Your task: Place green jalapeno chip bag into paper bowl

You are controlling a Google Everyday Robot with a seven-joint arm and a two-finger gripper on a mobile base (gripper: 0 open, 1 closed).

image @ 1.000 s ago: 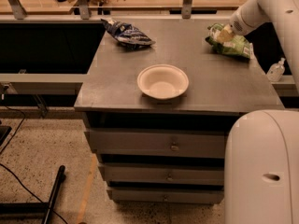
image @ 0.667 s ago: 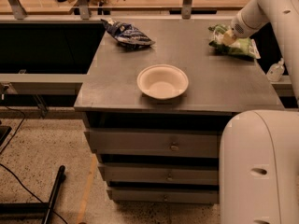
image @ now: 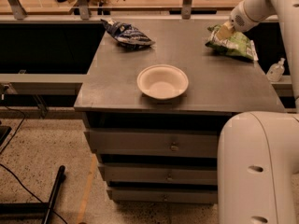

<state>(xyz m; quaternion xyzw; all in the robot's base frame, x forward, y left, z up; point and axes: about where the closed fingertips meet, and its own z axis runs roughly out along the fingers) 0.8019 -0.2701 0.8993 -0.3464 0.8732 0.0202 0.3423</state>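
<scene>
Jaws unreadable, bag not yet in bowl

Jaws: spread or pinching, I cannot tell. The gripper point(image: 226, 31) meets the green jalapeno chip bag point(image: 234, 45) near the tabletop's point(image: 187, 45) far right corner. The paper bowl point(image: 141, 82), mid-front, holds nothing, so lift and transfer remain.

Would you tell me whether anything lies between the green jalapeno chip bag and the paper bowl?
Nothing visible does. The gripper is at the green jalapeno chip bag; bare tabletop runs to the paper bowl. The blue chip bag lies aside.
</scene>
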